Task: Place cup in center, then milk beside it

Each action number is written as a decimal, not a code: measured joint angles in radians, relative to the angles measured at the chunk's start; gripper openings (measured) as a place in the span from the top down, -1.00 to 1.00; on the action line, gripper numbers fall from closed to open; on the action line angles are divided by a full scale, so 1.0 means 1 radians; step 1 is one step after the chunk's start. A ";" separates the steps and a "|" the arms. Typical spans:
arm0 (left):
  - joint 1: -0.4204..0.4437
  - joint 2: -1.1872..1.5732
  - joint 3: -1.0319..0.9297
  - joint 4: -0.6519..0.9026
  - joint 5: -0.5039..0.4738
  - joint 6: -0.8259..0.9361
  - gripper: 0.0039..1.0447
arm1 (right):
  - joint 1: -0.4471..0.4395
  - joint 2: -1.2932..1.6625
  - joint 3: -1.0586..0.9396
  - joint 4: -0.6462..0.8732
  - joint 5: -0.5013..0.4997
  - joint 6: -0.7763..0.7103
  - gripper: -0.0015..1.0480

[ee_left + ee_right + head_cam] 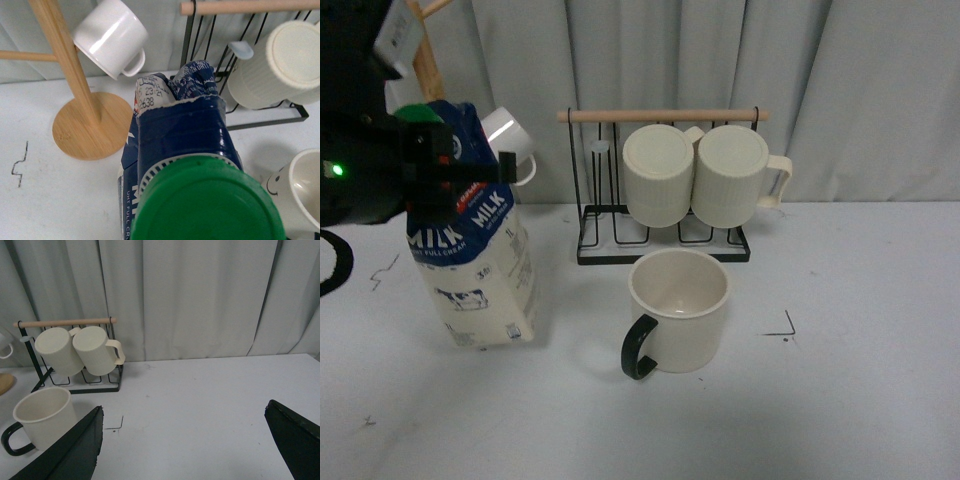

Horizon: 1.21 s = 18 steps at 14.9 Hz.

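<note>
Left of cup [680, 312], milk [472, 280] is tilted, w/ L hand [448, 166] clamped round its top.

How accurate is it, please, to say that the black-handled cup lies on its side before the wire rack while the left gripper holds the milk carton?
One slip: the cup stands upright before the wire rack, as the front view shows. The left gripper does hold the milk carton.

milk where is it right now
Front view: the milk leans at the left, its top in the left gripper, left of the cup and apart from it.
</note>
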 joint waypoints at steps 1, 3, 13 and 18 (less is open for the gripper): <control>-0.017 0.023 0.000 0.006 -0.012 -0.002 0.87 | 0.000 0.000 0.000 0.000 0.000 0.000 -0.87; -0.052 0.052 0.006 0.028 -0.033 -0.005 0.87 | 0.000 0.000 0.000 0.000 0.000 0.000 -0.87; -0.192 0.142 0.045 0.109 -0.089 -0.014 0.87 | 0.000 0.000 0.000 0.000 0.000 0.000 -0.87; -0.227 0.172 0.027 0.127 -0.128 0.084 0.79 | 0.000 0.000 0.000 0.000 0.000 0.000 -0.87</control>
